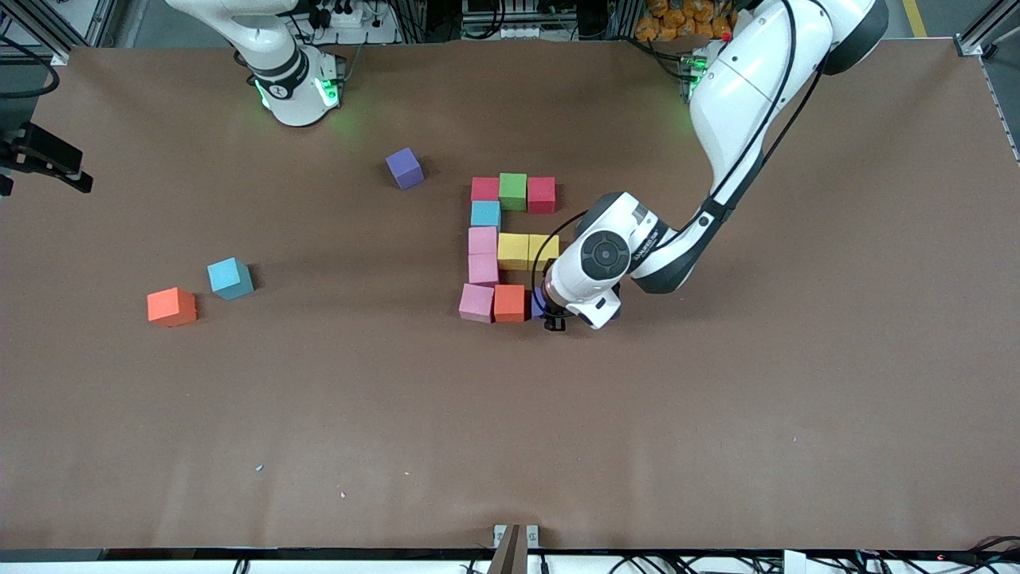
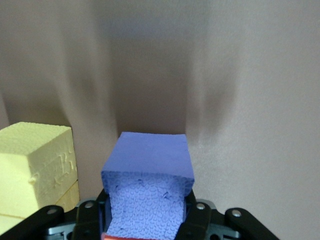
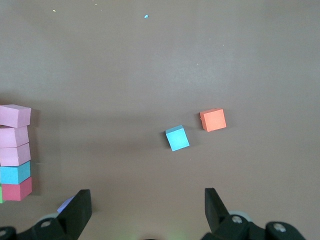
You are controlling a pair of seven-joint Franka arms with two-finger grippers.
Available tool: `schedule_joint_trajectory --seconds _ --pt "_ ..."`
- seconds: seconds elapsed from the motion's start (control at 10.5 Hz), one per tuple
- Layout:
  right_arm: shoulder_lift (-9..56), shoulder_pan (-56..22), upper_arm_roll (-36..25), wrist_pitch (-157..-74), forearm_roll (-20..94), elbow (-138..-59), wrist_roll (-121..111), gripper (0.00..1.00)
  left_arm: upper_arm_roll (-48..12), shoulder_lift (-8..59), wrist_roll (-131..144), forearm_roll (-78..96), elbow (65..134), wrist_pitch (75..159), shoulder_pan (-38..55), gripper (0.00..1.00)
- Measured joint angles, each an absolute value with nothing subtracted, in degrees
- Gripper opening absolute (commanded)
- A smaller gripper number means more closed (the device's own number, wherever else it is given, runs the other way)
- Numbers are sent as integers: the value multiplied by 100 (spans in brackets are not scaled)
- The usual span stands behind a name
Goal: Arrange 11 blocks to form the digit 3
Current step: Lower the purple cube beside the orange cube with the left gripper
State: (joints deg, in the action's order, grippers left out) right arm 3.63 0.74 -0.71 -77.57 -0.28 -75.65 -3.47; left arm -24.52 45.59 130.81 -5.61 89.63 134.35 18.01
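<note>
My left gripper is shut on a purple block, low at the table beside the orange block of the figure's nearest row. That row also has a pink block. The figure also holds two pink blocks, two yellow blocks, a light blue block, and a red, green and red row farthest from the camera. A yellow block shows beside the held one. My right gripper is open and empty, high near its base, waiting.
Loose blocks lie toward the right arm's end: a purple one near the figure, and a light blue one and an orange one together nearer the camera. They also show in the right wrist view, light blue and orange.
</note>
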Motion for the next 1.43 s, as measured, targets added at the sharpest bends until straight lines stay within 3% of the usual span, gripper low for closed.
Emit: schedule_joint_trajectory --seconds 0.48,1.43 --pt "363 74 -71 -7754 -28 -7565 -347 100 -2442 4613 13075 -612 8888 13443 1863 29" --pt "363 74 -71 -7751 -28 -7565 -347 100 -2440 4652 13075 -613 8833 13443 1869 32"
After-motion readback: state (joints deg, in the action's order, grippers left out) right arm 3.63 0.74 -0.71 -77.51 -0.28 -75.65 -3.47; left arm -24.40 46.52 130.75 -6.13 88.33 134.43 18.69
